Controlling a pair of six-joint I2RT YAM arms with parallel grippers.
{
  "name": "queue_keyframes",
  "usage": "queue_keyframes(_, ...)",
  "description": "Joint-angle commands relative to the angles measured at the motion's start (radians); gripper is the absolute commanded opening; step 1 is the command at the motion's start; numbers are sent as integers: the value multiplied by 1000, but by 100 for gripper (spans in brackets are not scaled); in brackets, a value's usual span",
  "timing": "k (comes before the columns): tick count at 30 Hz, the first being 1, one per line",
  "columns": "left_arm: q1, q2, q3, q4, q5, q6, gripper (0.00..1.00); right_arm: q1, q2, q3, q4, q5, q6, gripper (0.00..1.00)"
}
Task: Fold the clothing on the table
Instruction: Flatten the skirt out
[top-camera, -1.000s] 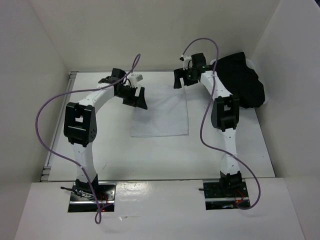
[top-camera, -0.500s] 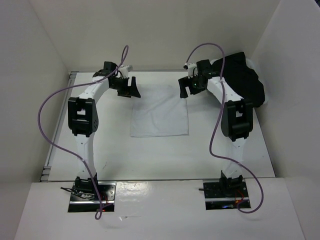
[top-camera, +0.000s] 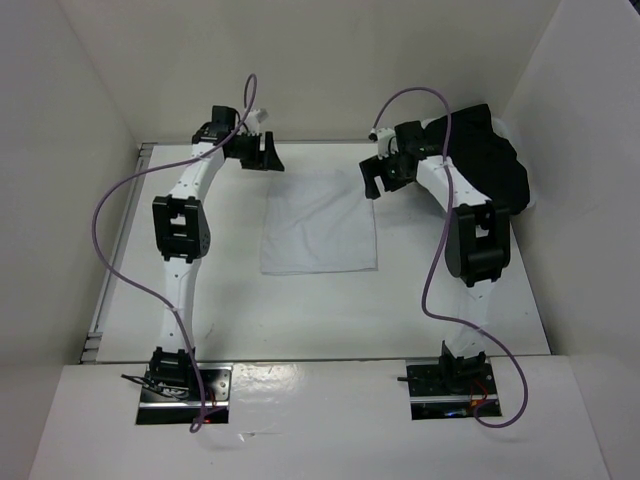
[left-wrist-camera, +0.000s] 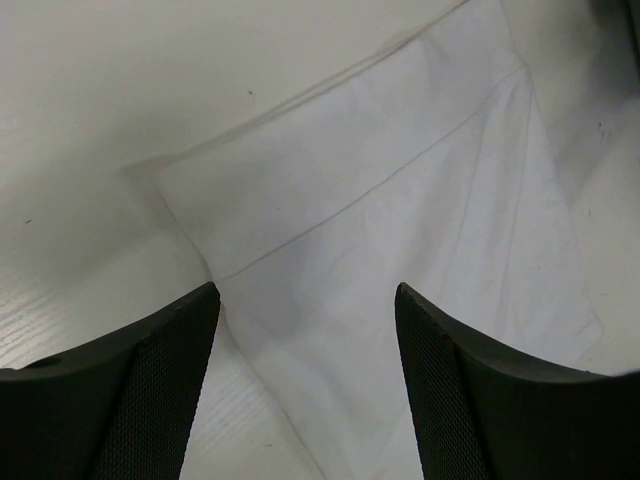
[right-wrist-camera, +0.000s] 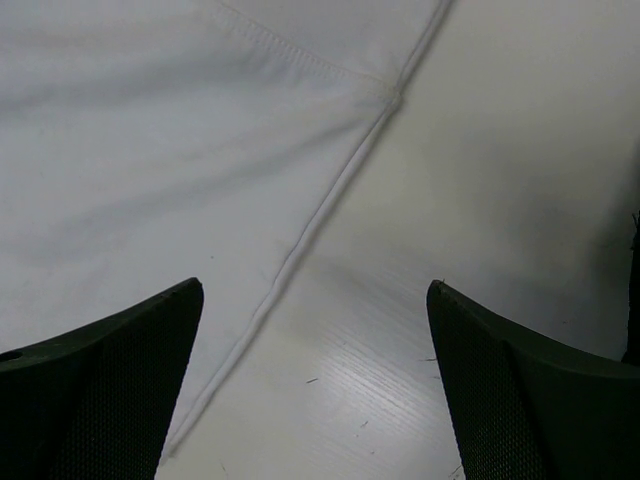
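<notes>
The white clothing (top-camera: 318, 222) lies flat on the table (top-camera: 240, 310) as a rough rectangle. My left gripper (top-camera: 262, 155) is at its far left corner, open. In the left wrist view the clothing's corner (left-wrist-camera: 400, 200) lies under and between the two black fingers (left-wrist-camera: 120, 390), with nothing pinched by my left gripper (left-wrist-camera: 305, 290). My right gripper (top-camera: 378, 178) is at the far right corner, open wide. In the right wrist view the hemmed edge of the clothing (right-wrist-camera: 150, 150) runs diagonally between the jaws of my right gripper (right-wrist-camera: 313, 286), with bare table on the right.
A larger black garment (top-camera: 490, 160) is heaped at the back right, just behind the right arm. A metal rail (top-camera: 100, 300) runs along the table's left edge. White walls close in the left, back and right sides.
My left arm has reached farther back. My left gripper went from the clothing's left edge to its far left corner and its jaws narrowed a little. The right gripper shifted slightly right.
</notes>
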Motion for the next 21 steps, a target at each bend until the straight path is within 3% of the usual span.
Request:
queue_keyframes(1,-1,70,73,-56,-27,-12,77,0,-38,20,22,23,-18,96)
queue_keyframes(18,-1,223,251,-67,-85,-12,75,0,39,106,-19,50,-36,96)
queue_keyframes(21,-1,233,260,-67,-76,-12,70,0,48,106,-19,60,-45,96)
